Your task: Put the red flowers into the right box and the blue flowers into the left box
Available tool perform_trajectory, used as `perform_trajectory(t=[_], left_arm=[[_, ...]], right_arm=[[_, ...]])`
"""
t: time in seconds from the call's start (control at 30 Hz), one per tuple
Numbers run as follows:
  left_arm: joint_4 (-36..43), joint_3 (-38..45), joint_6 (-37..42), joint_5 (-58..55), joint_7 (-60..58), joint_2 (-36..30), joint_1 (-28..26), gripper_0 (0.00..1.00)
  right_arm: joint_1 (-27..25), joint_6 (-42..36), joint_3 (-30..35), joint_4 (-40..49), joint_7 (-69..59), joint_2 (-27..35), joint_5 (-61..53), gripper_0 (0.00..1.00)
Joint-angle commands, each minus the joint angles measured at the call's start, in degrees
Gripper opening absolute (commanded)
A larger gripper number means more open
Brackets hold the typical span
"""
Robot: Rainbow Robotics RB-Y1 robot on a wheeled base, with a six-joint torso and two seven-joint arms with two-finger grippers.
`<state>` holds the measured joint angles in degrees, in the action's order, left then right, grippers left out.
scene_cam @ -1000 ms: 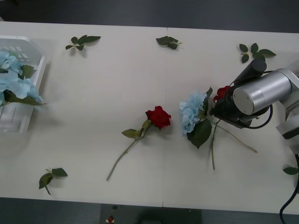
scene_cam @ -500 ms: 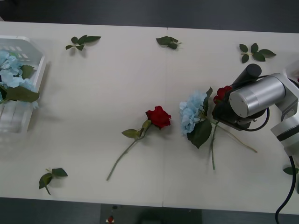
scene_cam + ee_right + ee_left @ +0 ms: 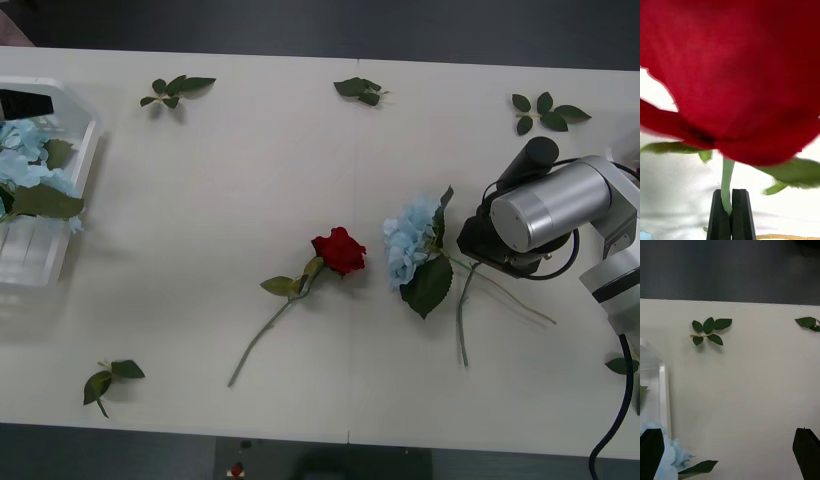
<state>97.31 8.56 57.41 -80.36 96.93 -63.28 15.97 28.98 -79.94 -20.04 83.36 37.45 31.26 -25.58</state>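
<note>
One red rose (image 3: pixel 340 250) lies on its side mid-table, stem running toward the near edge; a second rose (image 3: pixel 733 75) is pinched by its stem — bloom close to the right wrist camera. A pale-blue hydrangea (image 3: pixel 410 240) lies just beside the first rose, leaf down. More blue flowers (image 3: pixel 25 170) rest in the left box (image 3: pixel 75 170) — translucent white, at the table's left edge.

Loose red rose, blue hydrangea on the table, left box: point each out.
Loose red rose (image 3: pixel 339 249): front view, on the bloom.
Blue hydrangea (image 3: pixel 407 240): front view, on the petal cluster.
Left box (image 3: pixel 88 140): front view, on its raised rim.
</note>
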Motion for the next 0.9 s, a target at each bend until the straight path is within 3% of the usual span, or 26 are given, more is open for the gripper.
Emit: perform_trajectory(t=[0.03, 0.23, 0.43, 0.9], left_arm=[[6.6, 0.8, 2.8, 4.4, -1.6, 4.0, -0.2, 1.00], [15.1, -1.0, 7.7, 11.8, -1.6, 12.7, 0.6, 1.00], [20.3, -8.4, 8.8, 21.3, -1.6, 20.0, 1.0, 1.00], [17.1, -28.9, 8.8, 39.1, -4.7, 25.2, 7.5, 1.00]], right_arm=[[2.0, -2.9, 0.6, 5.1, 1.4, 1.4, 0.6, 0.00], [2.0, -11.0, 2.8, 12.7, 3.1, 4.7, 0.6, 0.00], [2.0, -18.4, 7.9, 18.2, 8.5, 6.7, 0.3, 0.00], [2.0, -30.1, 33.0, 22.1, 29.1, 6.7, -2.5, 0.00]])
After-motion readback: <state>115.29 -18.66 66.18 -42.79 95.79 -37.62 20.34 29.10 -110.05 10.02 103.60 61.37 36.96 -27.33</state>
